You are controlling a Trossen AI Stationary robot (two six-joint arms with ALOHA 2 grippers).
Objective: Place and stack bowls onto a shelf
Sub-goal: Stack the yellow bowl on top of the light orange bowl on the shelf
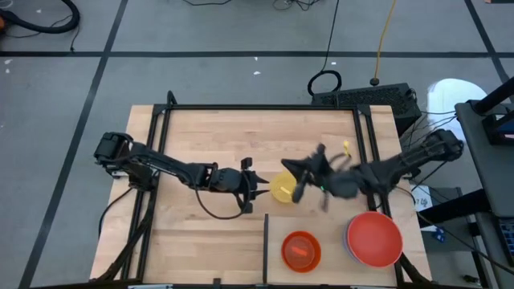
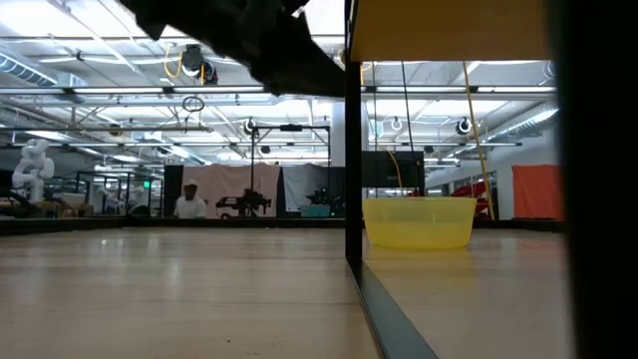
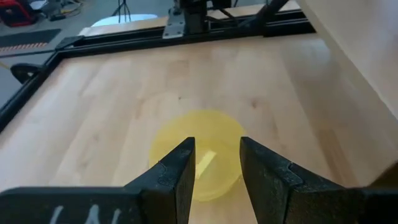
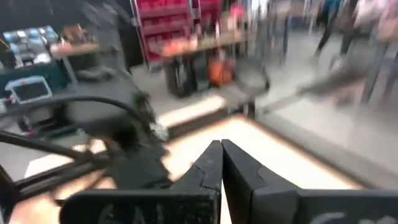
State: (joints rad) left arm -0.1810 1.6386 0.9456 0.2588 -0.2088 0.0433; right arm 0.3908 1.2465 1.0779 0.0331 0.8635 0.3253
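The left end effector (image 1: pixel 261 189) hovers over the middle of the counter (image 1: pixel 209 136) with its two dark fingers (image 3: pixel 177 174) spread apart, released and grasping nothing. The yellow bowl (image 1: pixel 282 188) sits upright on the counter just ahead of those fingertips; in the left wrist view it (image 3: pixel 198 152) shows through the gap between the fingers, a little beyond and below them, not pinched.

The right end effector (image 1: pixel 299 181) is raised on the far side of the same yellow bowl, facing the left one, so the bowl lies between the two. In the right wrist view its fingers (image 4: pixel 208 165) are pressed together, clenched with nothing between them.

Nearer the counter's front edge, away from both end effectors, a thin dark divider (image 1: pixel 265 245) stands upright. Just to its right rests the orange bowl (image 1: pixel 301 250), and farther right the red bowl (image 1: pixel 375 238) sits on top of another bowl whose blue rim (image 1: pixel 348 241) peeks out at its left edge.

In the low view the yellow bowl (image 2: pixel 419 221) stands on the wood just right of the dark divider (image 2: pixel 353 150)
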